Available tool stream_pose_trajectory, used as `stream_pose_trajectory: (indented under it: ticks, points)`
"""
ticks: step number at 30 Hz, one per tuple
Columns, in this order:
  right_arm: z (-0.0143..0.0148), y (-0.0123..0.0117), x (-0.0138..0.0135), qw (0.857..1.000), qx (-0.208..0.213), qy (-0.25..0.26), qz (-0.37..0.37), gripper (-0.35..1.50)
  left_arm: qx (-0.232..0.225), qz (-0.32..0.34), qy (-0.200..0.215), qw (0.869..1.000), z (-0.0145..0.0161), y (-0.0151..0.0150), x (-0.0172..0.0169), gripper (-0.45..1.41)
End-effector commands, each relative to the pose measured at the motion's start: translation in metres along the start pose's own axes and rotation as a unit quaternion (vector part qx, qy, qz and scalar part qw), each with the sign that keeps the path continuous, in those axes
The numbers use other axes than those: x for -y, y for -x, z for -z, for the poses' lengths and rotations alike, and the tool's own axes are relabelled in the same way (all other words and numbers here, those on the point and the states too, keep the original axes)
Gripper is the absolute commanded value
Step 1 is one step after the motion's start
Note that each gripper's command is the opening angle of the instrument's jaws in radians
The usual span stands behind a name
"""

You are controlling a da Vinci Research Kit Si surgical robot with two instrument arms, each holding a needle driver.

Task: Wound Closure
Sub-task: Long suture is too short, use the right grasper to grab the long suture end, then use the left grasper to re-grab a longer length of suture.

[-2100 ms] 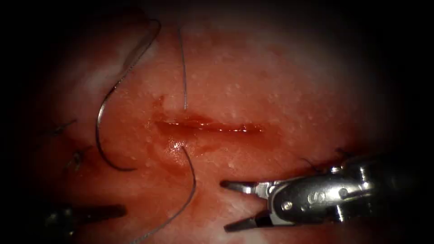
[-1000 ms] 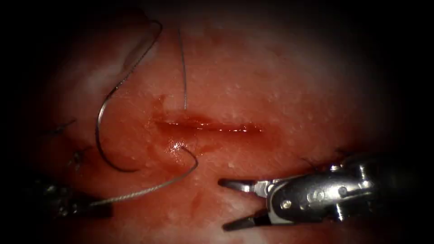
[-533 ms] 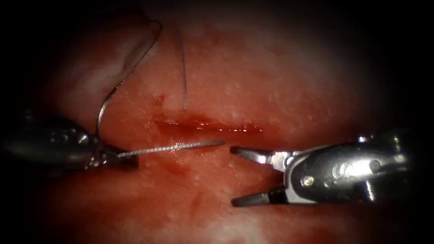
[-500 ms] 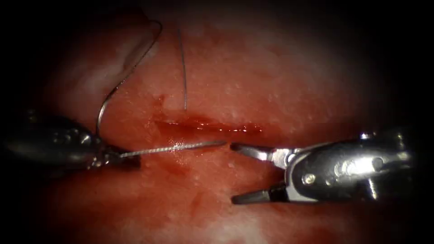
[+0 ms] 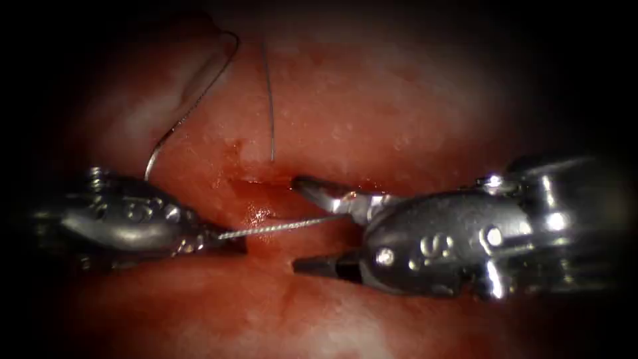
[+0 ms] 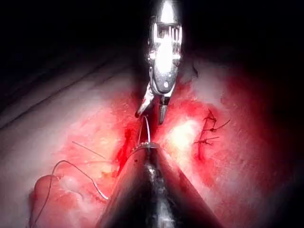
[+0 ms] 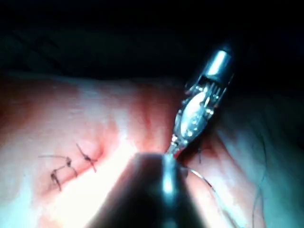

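My left tool (image 5: 232,242) is shut on the braided thread (image 5: 279,227), which runs slack to the right, just below the cut (image 5: 259,186) in the tissue (image 5: 399,100). My right tool (image 5: 296,223) is open, with one jaw above and one below the thread's far end, and holds nothing. Neither tool holds the curved needle (image 5: 150,166); it lies on the tissue left of the cut, mostly hidden behind the left tool. In the left wrist view the right tool (image 6: 152,108) is open over the thread (image 6: 146,128). The right wrist view shows the left tool (image 7: 173,142).
A second strand of thread (image 5: 269,100) comes down from the far side and enters the tissue above the cut's left end. Thread from the needle (image 5: 206,80) loops up and away. Red fluid (image 5: 262,209) pools below the cut. Earlier stitches (image 6: 206,135) lie beside it.
The left tool took hold of the thread, then drew it up and rightward, still slack. The right tool moved left and up to the cut; its jaws now straddle the thread's end.
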Motion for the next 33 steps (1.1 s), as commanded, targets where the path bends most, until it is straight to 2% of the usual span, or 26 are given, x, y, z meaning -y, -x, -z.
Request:
stream_pose_trajectory:
  ticks: [1, 4, 6, 7, 9, 10, 16, 20, 21, 24, 26, 33]
  points:
    - [-0.0017, -0.0002, 0.0003, 1.0, 0.007, -0.001, 0.007, 0.95, 0.0, 0.0, 0.0, 1.0, -0.0007, -0.0001, 0.0, -0.45]
    - [-0.0031, 0.0003, 0.0009, 1.0, 0.018, -0.005, 0.017, 0.88, 0.001, 0.0, 0.0, 1.0, -0.0006, -0.0001, -0.0001, -0.45]
    - [-0.0037, 0.0008, 0.0012, 0.999, 0.026, -0.01, 0.026, 0.73, 0.001, 0.0, 0.002, 1.0, -0.0006, -0.0001, -0.0002, -0.45]
    - [-0.0039, 0.001, 0.0013, 0.999, 0.031, -0.013, 0.033, 0.56, 0.001, 0.0, 0.002, 1.0, -0.0006, -0.0001, -0.0002, -0.45]
    - [-0.0042, 0.0015, 0.0014, 0.998, 0.04, -0.019, 0.045, 0.11, 0.001, 0.001, 0.002, 1.0, -0.0006, -0.0001, -0.0003, -0.45]
    - [-0.0043, 0.0017, 0.0015, 0.997, 0.042, -0.025, 0.055, -0.33, 0.001, 0.001, 0.001, 1.0, -0.0006, -0.0001, -0.0003, -0.45]
    - [-0.0042, 0.002, 0.0017, 0.993, 0.06, -0.059, 0.081, -0.35, 0.001, -0.002, 0.002, 1.0, -0.0004, -0.0001, -0.0004, -0.45]
    - [-0.0039, 0.0021, 0.0016, 0.993, 0.061, -0.062, 0.081, -0.35, 0.001, -0.002, 0.004, 1.0, 0.0, -0.0002, -0.0003, -0.45]
    - [-0.0039, 0.0021, 0.0016, 0.993, 0.061, -0.062, 0.081, -0.35, 0.001, -0.002, 0.006, 1.0, 0.0, -0.0002, -0.0002, -0.35]
    - [-0.0036, 0.0023, 0.0014, 0.993, 0.06, -0.063, 0.081, -0.35, -0.002, -0.004, -0.015, 1.0, 0.0003, -0.0007, 0.0004, 0.68]
    - [-0.0035, 0.0025, 0.0013, 0.993, 0.059, -0.064, 0.08, -0.35, -0.005, -0.021, -0.036, 0.999, 0.0005, -0.0009, 0.0006, 0.96]
    - [-0.0029, 0.004, 0.0004, 0.993, 0.064, -0.061, 0.077, -0.35, -0.004, -0.02, -0.035, 0.999, 0.0014, -0.0002, 0.0005, 1.06]
